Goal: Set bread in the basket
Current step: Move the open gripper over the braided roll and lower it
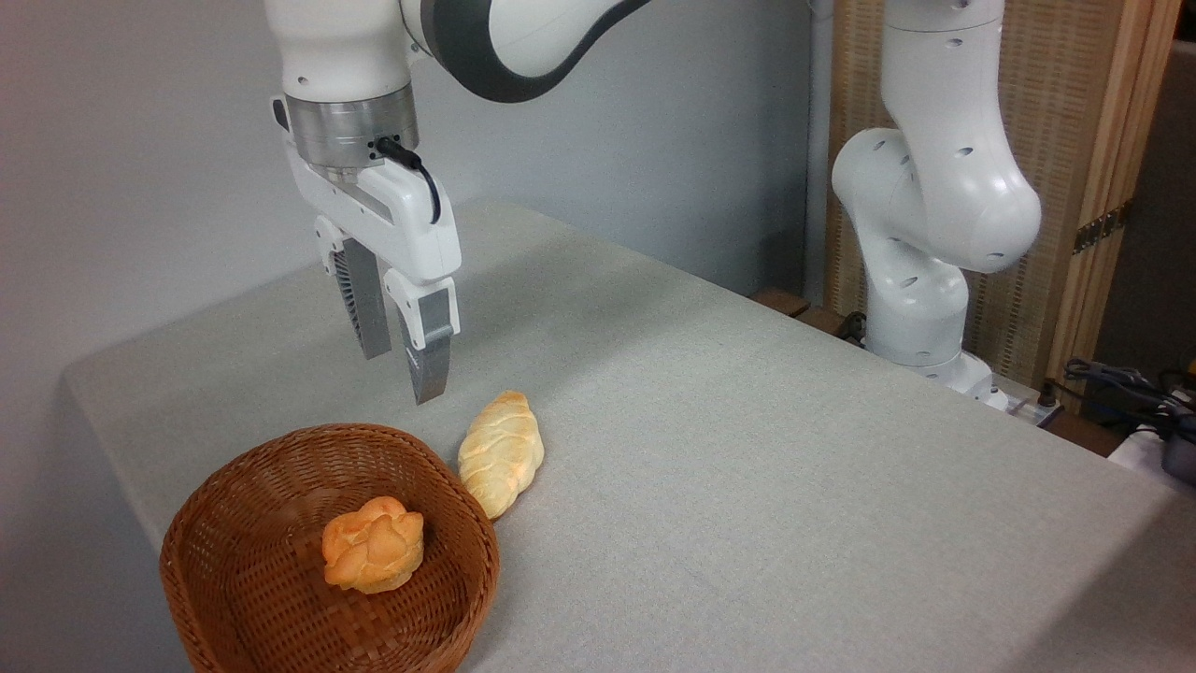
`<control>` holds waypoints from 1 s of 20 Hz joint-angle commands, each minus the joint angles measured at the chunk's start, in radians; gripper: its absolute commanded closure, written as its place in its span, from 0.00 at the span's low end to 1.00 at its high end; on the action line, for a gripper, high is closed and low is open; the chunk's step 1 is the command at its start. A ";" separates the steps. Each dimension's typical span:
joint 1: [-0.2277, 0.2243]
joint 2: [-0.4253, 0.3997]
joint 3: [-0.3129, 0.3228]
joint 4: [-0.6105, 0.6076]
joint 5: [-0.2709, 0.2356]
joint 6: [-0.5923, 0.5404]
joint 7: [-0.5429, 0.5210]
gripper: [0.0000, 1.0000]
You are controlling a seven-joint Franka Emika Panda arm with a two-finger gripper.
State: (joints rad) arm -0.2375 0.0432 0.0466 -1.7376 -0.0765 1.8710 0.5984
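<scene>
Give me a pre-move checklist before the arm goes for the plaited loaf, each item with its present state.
1. Gripper empty: ok, nothing sits between the jaws.
2. Jaws parted enough for the loaf: ok, the gap is wider than the loaf is across.
3. Plaited loaf free to grasp: ok, it lies on the table just right of the basket, top exposed; whether it touches the rim, cannot tell.
4. Room left in the basket: ok, only the round bun lies inside.
5. Gripper lined up over the loaf: not ok, it hangs up and to the left of it.
</scene>
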 commanded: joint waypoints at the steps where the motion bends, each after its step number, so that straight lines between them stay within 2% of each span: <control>1: -0.003 -0.008 0.006 0.010 0.014 -0.058 -0.022 0.00; 17: -0.013 0.015 -0.005 -0.020 0.012 -0.130 -0.026 0.00; 20: -0.016 0.000 -0.007 -0.109 0.014 -0.063 -0.109 0.00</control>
State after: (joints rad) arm -0.2450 0.0649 0.0400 -1.7694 -0.0764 1.7570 0.5763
